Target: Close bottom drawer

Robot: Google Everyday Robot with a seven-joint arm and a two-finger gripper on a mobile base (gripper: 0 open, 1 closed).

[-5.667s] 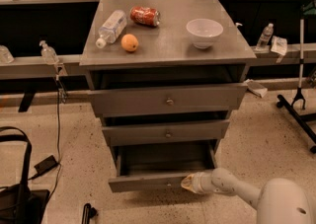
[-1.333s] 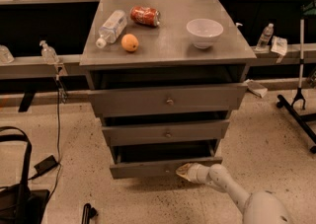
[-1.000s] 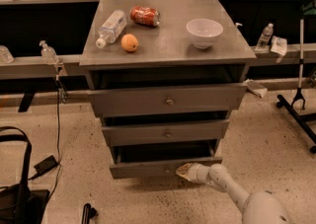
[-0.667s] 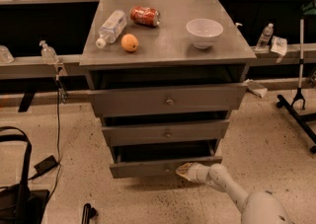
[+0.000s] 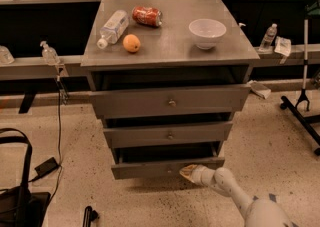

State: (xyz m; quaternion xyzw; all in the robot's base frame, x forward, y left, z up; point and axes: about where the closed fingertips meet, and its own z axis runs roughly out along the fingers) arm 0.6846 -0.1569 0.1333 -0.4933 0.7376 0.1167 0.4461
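you are looking down at a grey metal cabinet (image 5: 170,46) with three drawers, standing on a speckled floor (image 5: 280,136). your gripper (image 5: 189,172), a pale tan tip at the end of a white jointed arm (image 5: 227,186), is sitting low at the front of the cabinet and appears to be touching the face of the bottom drawer (image 5: 145,169), right of its centre. whether the gripper is open or closed, you cannot tell from this view. the arm is reaching in from the lower right corner.

the bottom drawer, the lowest and slimmest grey front, is standing partly open, showing a dark gap between it and the middle drawer (image 5: 150,136) above. the middle drawer is also sticking out a little, and the tall top drawer (image 5: 140,103) is sticking out the most, with a dark opening showing above it under the cabinet top.

on the top, a clear plastic bottle (image 5: 113,27) is lying on its side at the left, a red crushed can (image 5: 147,15) is lying behind it, a round orange fruit (image 5: 131,43) is sitting just beside the bottle, and a white bowl (image 5: 207,32) is standing upright, well apart on the right.

a black bag (image 5: 20,201) is lying on the floor at the lower left.
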